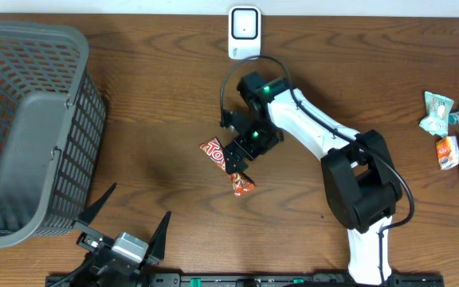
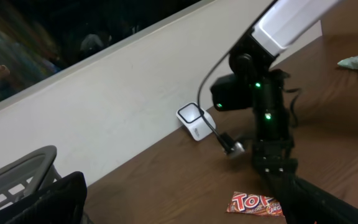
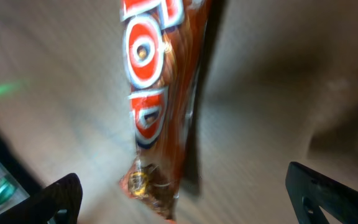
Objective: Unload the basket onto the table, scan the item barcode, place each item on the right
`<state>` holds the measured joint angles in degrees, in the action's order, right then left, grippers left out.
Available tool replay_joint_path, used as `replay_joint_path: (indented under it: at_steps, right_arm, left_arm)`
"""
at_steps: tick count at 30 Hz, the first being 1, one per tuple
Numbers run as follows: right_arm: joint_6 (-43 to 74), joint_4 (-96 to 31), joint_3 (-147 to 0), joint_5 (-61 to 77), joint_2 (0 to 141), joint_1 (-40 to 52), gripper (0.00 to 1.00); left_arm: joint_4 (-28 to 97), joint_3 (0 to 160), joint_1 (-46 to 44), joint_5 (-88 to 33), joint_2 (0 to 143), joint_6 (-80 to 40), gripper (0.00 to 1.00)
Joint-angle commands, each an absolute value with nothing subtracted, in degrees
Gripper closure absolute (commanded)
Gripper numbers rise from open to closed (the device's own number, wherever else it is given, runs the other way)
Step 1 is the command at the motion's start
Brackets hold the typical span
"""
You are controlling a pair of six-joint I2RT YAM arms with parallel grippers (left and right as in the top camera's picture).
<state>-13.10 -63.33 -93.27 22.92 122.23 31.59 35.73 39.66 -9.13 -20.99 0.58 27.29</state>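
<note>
Between scanner [image 1: 244,32] and candy bar [image 1: 212,149] stands the right arm [image 1: 309,126], basket [image 1: 86,127] leftward

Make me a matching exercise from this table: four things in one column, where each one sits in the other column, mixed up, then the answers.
1 basket
2 scanner
3 candy bar
4 snack packets

A right edge of the table
B middle of the table
C far edge
D left end

Pairs: 1-D, 2-C, 3-B, 4-A
</note>
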Motion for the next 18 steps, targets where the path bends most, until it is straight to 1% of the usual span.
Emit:
replay_joint_path:
  at_steps: [1,4,8,12,16,18]
  right_arm:
    - [-6.57,-61.84,-95.53,6.59,122.45,35.55,0.01]
    - [-0.45,-59.46,-95.37,-4.40,122.48,38.59,0.01]
    - [0.38,-58.11,-95.35,-6.04,122.48,42.41,0.01]
    - [3.14,-57.54,-95.31,-12.08,122.48,46.50,0.01]
    - [3.16,-51.51,-93.12,-12.62,122.58,49.63,0.01]
    - [3.27,-48.60,-91.74,-15.20,122.98,50.54,0.01]
  left_arm:
    - [35.51,39.53,-9.34,-20.93,0.16,27.86,0.02]
    - [35.51,39.53,-9.34,-20.93,0.16,27.86,0.02]
    - [35.51,39.53,-9.34,-20.93,0.16,27.86,0.02]
    - [35.51,39.53,-9.34,-20.93,0.16,27.86,0.02]
    - [35.48,39.53,-9.34,-20.93,0.16,27.86,0.02]
    - [35.48,39.53,-9.34,-20.93,0.16,27.86,0.02]
